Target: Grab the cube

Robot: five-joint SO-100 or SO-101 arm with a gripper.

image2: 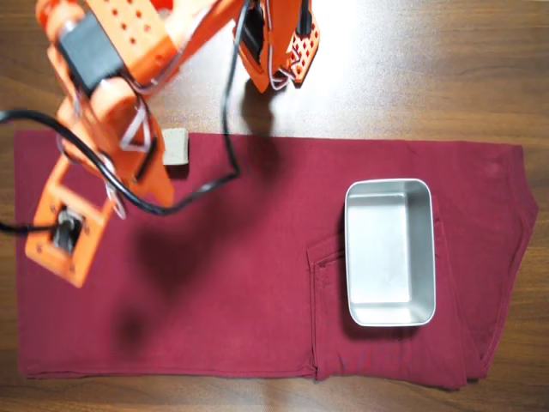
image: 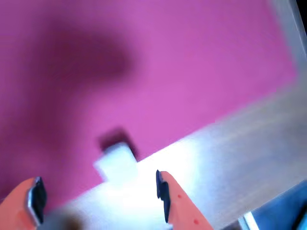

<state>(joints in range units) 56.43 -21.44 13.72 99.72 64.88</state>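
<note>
The cube (image: 116,163) is a small pale block at the edge of the cloth (image: 158,67), which looks magenta in the wrist view. My gripper (image: 98,187) is open. Its orange fingers stand on either side of the cube and a little short of it, over the wood. In the overhead view the beige-grey cube (image2: 175,146) lies at the top left edge of the dark red cloth (image2: 240,283). My orange arm (image2: 103,112) hangs right beside the cube on its left. The fingertips are hidden under the arm there.
A metal tray (image2: 389,318) lies on the right part of the cloth, far from the cube. The wooden table (image2: 429,77) surrounds the cloth. The arm's base (image2: 274,43) stands at the top centre, with cables trailing over the cloth.
</note>
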